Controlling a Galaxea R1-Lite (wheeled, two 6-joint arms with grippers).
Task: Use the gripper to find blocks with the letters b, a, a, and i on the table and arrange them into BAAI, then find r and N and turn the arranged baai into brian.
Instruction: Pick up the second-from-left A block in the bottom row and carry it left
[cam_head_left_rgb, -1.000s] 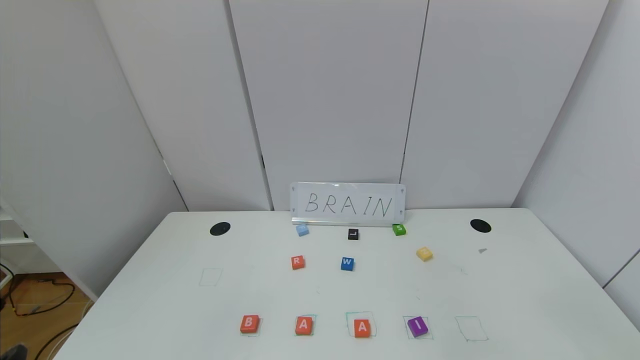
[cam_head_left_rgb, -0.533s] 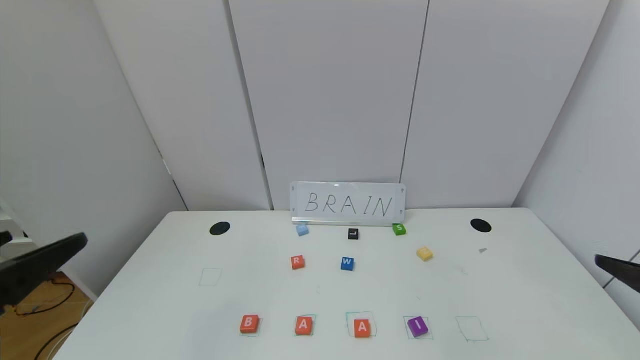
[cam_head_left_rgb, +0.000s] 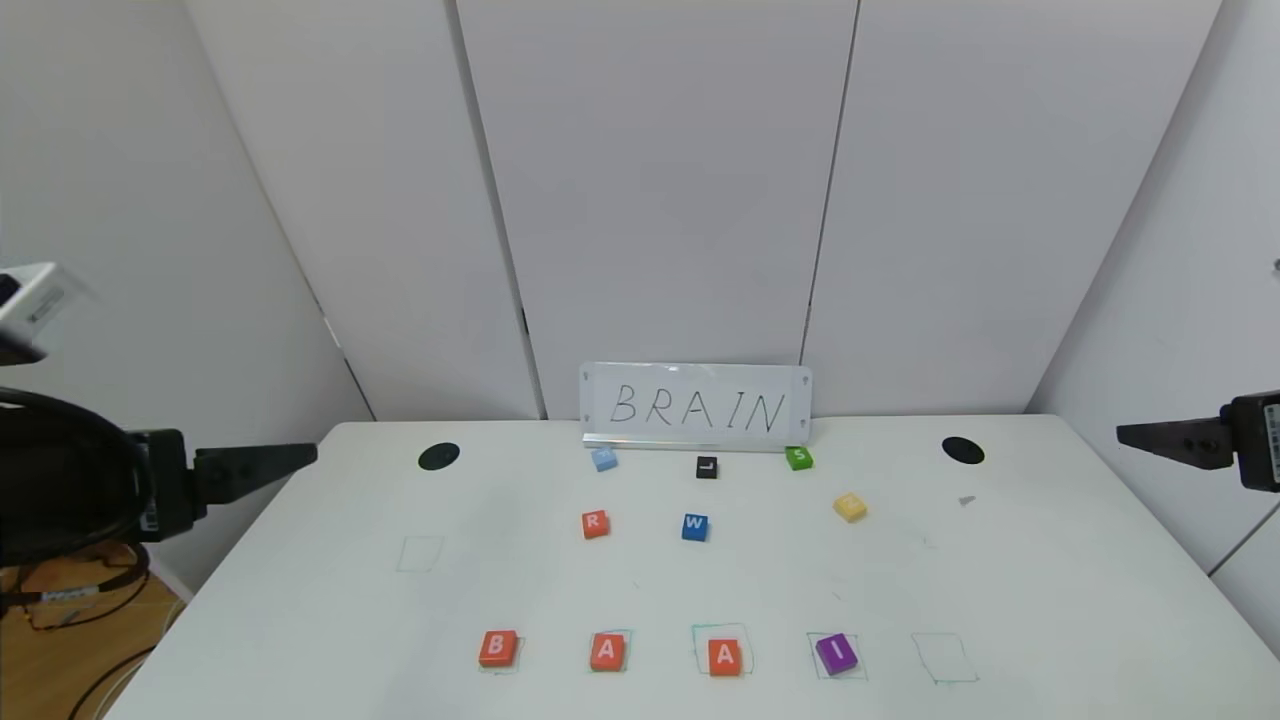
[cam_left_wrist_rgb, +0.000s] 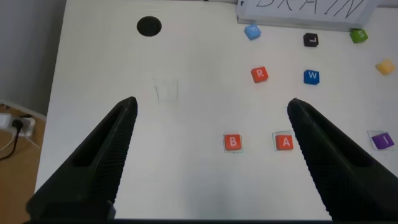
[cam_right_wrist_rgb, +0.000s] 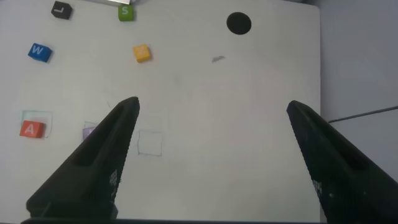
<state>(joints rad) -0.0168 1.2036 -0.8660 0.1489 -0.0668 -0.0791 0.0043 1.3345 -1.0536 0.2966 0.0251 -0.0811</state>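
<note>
The four blocks (cam_head_left_rgb: 665, 652) lie in a row near the 6 o'clock edge of the tabletop (cam_head_left_rgb: 1050, 600), reading B, A, A, I inside faint green squares, so the first word looks finished. One drawn square past the I stands unfilled. The r (cam_head_left_rgb: 595, 524) sits toward the middle, at about 11 o'clock from the first A, and the N (cam_head_left_rgb: 849, 506) lies at about 1 o'clock from the I, apart from the others.

The left gripper (cam_left_wrist_rgb: 208, 109) hovers off the 9 o'clock edge with its jaws spread wide and nothing between them; the right gripper (cam_right_wrist_rgb: 211, 109) hangs off the 3 o'clock edge, likewise spread and unloaded.

To spell the word on the sign (cam_head_left_rgb: 696, 408), the likely next step is freeing the slot after B. The left gripper should probably descend squarely over the chosen block, closing on opposite sides, without nudging its neighbours.

The N's pale letter is barely legible, as is the light blue block (cam_head_left_rgb: 604, 459) beside the sign. Both arms are cut off at the head view's borders.
</note>
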